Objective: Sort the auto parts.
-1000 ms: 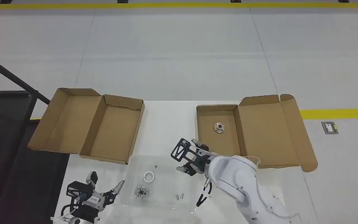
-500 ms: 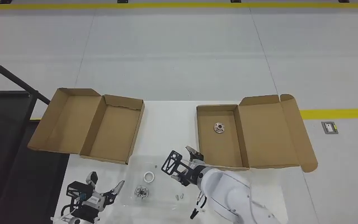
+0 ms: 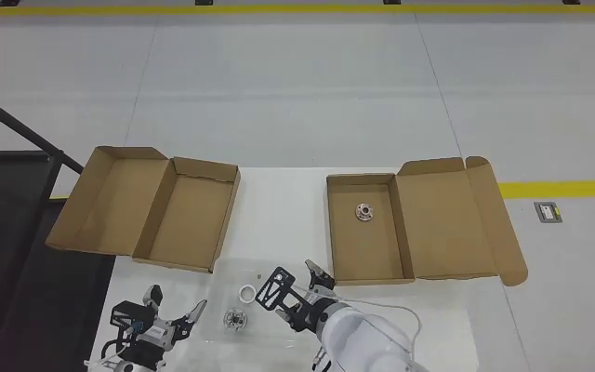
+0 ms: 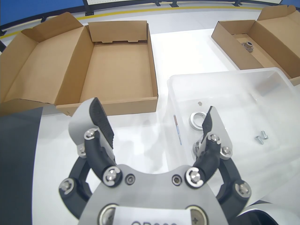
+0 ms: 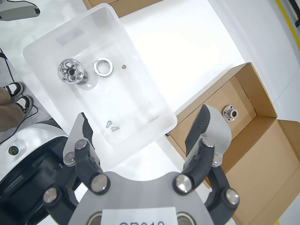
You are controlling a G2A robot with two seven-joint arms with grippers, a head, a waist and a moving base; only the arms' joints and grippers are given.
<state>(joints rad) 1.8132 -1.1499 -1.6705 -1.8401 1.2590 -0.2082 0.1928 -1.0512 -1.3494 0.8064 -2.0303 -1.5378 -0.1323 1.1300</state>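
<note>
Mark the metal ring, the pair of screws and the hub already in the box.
metal ring (image 5: 96,67), right wrist view, on its rim.
screws (image 5: 108,124), right wrist view, on one of the pair.
hub (image 5: 235,115), right wrist view, on its flange.

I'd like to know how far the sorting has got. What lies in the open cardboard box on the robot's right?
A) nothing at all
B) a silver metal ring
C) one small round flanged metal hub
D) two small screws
C: one small round flanged metal hub sits on the floor of the right-hand open cardboard box, while the two small screws and the silver metal ring lie in the clear plastic bin.
</note>
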